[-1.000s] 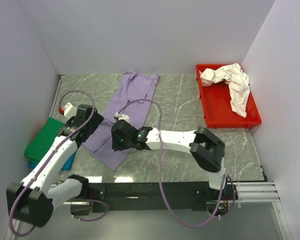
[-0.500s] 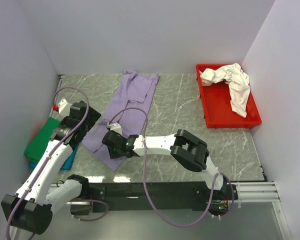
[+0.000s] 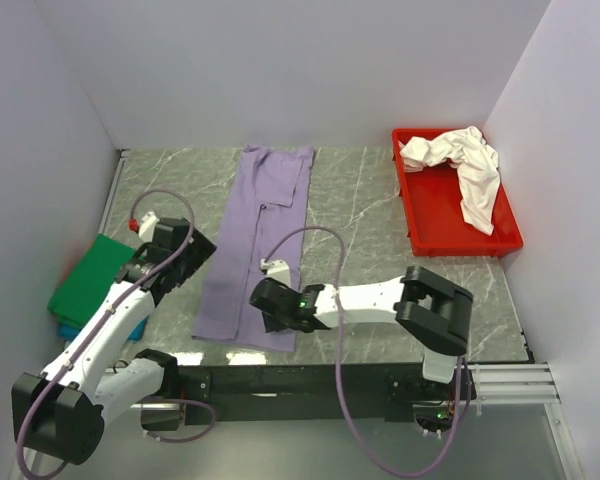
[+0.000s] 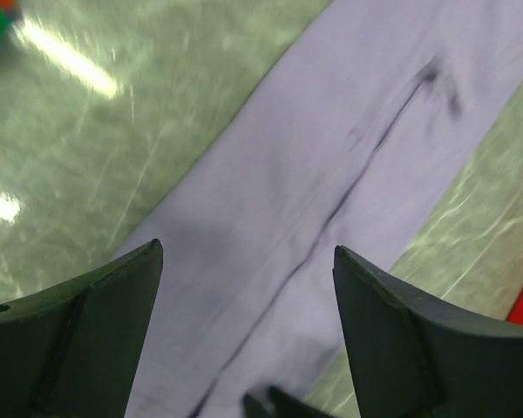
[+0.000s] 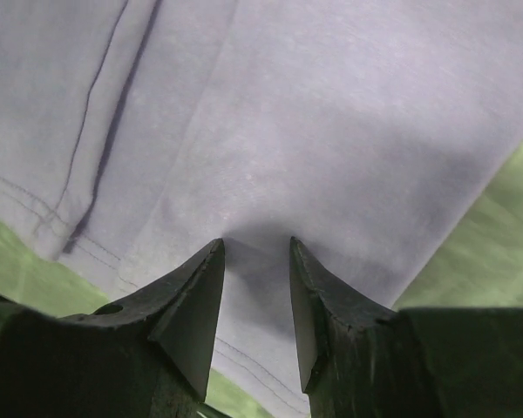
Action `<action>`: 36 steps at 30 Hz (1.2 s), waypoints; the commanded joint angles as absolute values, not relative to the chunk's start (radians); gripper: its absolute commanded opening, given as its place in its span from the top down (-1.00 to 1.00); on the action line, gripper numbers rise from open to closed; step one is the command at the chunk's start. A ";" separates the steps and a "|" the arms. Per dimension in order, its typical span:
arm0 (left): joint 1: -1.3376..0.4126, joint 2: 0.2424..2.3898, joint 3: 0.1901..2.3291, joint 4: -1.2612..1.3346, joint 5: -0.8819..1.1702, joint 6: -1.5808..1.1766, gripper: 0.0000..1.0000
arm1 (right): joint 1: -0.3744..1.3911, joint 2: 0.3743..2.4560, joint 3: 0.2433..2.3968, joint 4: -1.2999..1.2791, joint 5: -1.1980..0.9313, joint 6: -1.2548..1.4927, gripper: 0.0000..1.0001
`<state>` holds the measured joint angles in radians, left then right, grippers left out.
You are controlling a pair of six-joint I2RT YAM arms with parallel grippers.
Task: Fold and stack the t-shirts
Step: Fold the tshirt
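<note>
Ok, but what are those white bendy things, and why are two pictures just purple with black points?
Those are robot arms: left arm, right arm, bolted to a table. The top picture looks down from above them. The other two come from a little camera on each wrist, so the black points are the arms' own fingers. The purple shirt lies long and flat on the table. A green shirt sits at the left, and a white shirt is crumpled in a red tray. The left gripper is wide open over the purple shirt, holding nothing. The right gripper has its fingers close together at the shirt's near edge; I can't tell whether they pinch it.
</note>
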<state>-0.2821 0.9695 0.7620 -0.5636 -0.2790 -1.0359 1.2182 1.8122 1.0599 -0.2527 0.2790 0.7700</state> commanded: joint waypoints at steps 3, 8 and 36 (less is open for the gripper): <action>-0.383 0.985 0.658 -0.485 -0.205 -1.074 -0.69 | 1.161 1.726 0.780 -0.322 0.212 0.795 0.11; -0.535 1.017 0.594 -0.474 -0.221 -1.159 -0.69 | 1.089 1.603 0.643 -0.273 0.187 0.813 0.11; -0.887 0.904 0.505 -0.749 -0.321 -1.444 -0.32 | 1.190 1.305 0.681 -0.269 0.040 0.914 0.12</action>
